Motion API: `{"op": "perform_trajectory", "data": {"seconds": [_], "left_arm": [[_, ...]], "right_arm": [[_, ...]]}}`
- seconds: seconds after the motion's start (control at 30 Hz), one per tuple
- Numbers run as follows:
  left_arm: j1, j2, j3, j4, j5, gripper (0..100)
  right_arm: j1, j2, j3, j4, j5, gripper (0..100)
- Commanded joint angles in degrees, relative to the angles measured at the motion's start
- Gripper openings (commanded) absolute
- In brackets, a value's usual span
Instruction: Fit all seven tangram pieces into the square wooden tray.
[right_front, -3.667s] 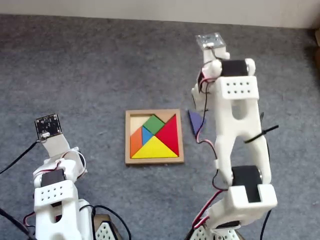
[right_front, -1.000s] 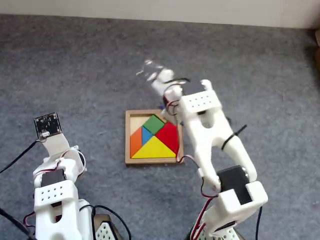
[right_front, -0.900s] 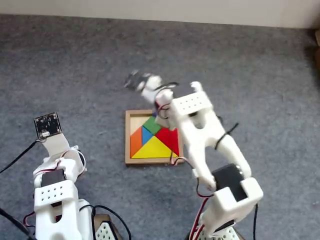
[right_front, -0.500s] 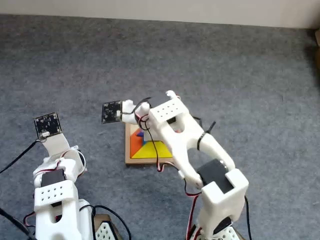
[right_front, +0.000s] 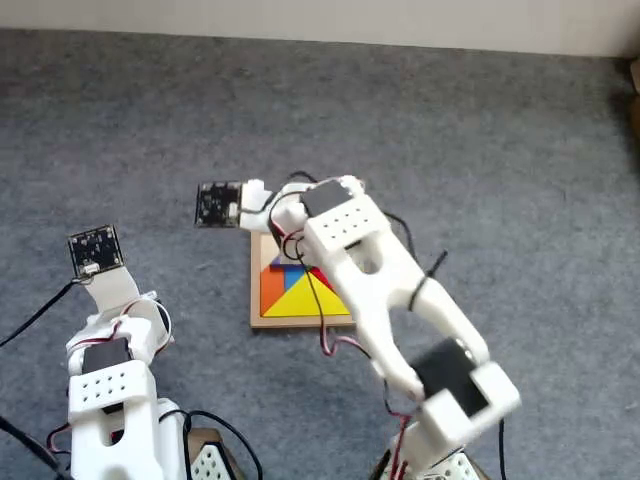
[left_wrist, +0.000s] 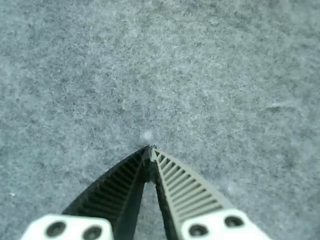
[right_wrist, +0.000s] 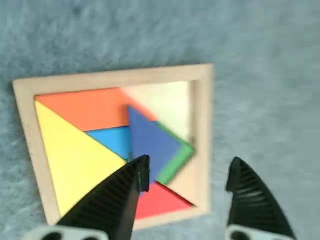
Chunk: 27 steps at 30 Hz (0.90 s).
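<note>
Wooden tray (right_front: 258, 300) sits mid-frame in the high view, w/ the right arm stretched over it. Right gripper (right_wrist: 189, 174) hangs above the tray, spread wide – nothing between its fingers. Dark blue triangle (right_wrist: 152, 142) lies loose atop the green piece (right_wrist: 176, 160), beside a bare tray corner. Left gripper (left_wrist: 149, 150) – lower left of the high view – is pinched closed over grey carpet (left_wrist: 200, 75).
</note>
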<state>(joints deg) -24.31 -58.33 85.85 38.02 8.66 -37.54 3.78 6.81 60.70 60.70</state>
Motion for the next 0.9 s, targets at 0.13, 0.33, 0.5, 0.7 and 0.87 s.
{"op": "perform_trajectory", "data": {"seconds": [0.13, 0.33, 0.5, 0.7, 0.87], "left_arm": [[1.3, -0.8, -1.2, -0.9, -0.6, 1], [1.1, -0.8, -2.2, -0.6, -0.6, 1], [0.9, -0.8, -2.3, -0.5, -0.6, 1], [0.9, -0.8, -2.3, -0.5, -0.6, 1], [0.9, -0.8, -2.2, -0.5, -0.6, 1]], "right_arm": [[0.4, -20.9, 4.5, 9.0, -14.0, 0.6], [7.2, -31.4, 16.7, 9.9, -26.5, 0.5], [12.0, -39.9, 25.6, 9.6, -35.8, 0.5], [15.4, -51.0, 35.6, 9.5, -45.1, 0.5], [15.5, -60.3, 46.5, 8.6, -47.1, 0.5]]}}
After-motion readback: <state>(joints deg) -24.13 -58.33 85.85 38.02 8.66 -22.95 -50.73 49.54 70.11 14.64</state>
